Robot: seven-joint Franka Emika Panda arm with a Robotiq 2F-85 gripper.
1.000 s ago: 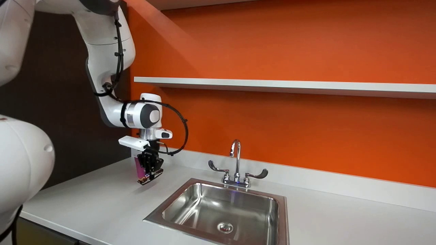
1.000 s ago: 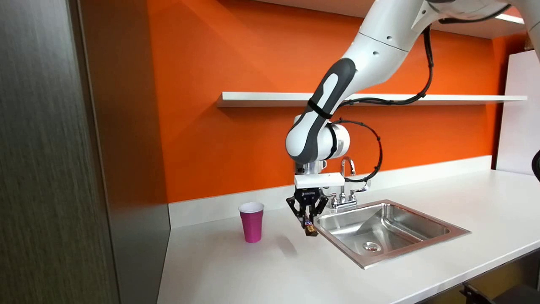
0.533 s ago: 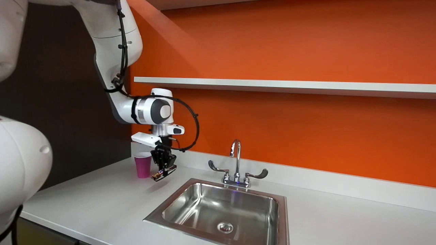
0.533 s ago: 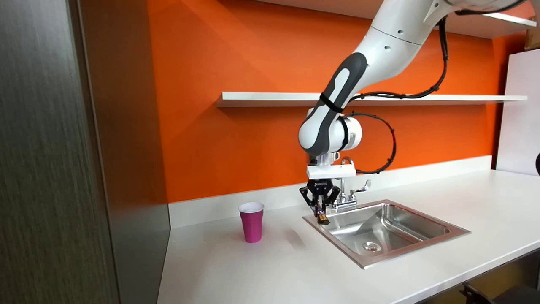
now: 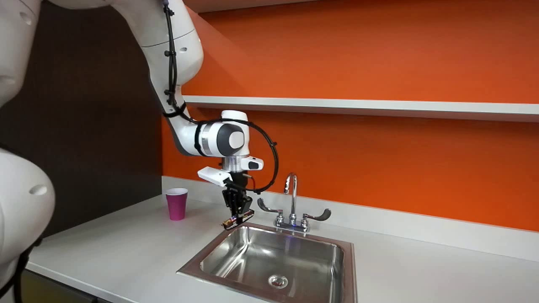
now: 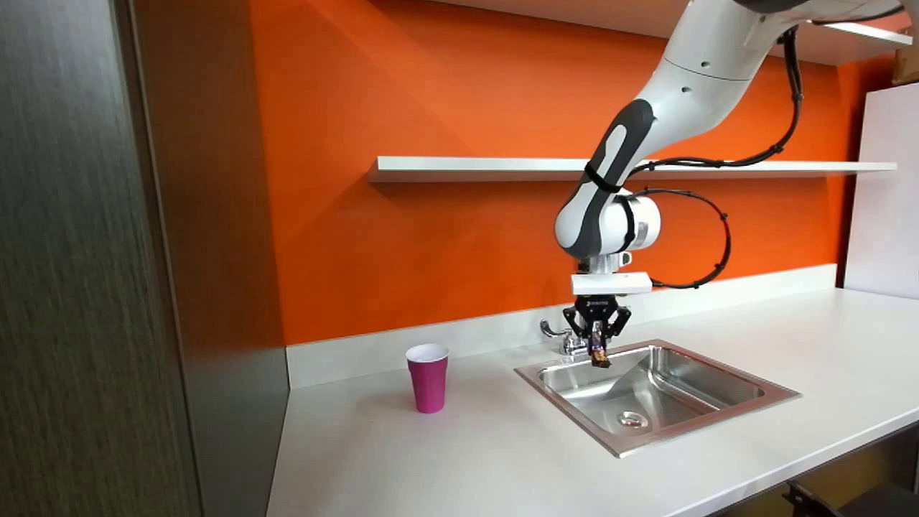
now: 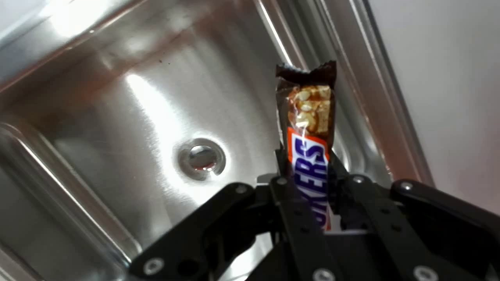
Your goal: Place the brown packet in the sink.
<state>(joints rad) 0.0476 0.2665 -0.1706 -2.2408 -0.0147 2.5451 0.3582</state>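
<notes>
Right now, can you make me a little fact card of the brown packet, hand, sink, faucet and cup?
Brown packet: held up, not in the sink yet
Letters on it: end in ERS
Hand: closed on the brown packet
Sink: metal, with a drain
Faucet: shiny, two handles
Cup: pink, whitish inside, upright on the counter

One hand (image 7: 308,168), one brown packet (image 7: 308,136), one pink cup (image 5: 176,206), one sink (image 5: 269,261) with one drain (image 5: 278,281), and one faucet (image 5: 293,218) with two handles (image 5: 323,215) are present.
</notes>
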